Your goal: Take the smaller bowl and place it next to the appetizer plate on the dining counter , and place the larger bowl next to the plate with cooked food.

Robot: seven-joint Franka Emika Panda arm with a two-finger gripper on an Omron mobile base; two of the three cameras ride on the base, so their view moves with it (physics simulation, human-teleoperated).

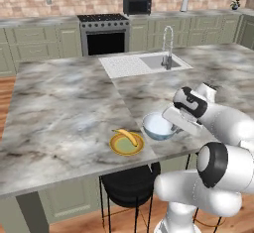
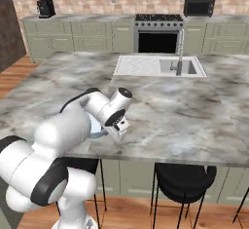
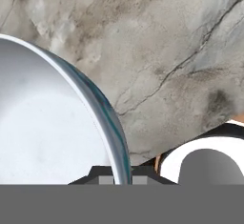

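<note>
My forearm reaches low over the counter's [image 1: 59, 113] near edge, claw [image 1: 174, 127] pinched on the rim of the small blue-patterned bowl [image 1: 158, 126]. The bowl sits just beside the yellow appetizer plate [image 1: 126, 144] holding a curved banana piece. Beyond them, veined marble lies open up to the sink [image 1: 155, 61].

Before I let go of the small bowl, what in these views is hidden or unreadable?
- Smaller bowl: left base view, right side behind the arm; right base view, mostly behind the arm.
- End effector fingertips: hand view, cut by the bottom edge.
- Bowl base touching the dining counter: unreadable.
- Appetizer plate: clear.
</note>
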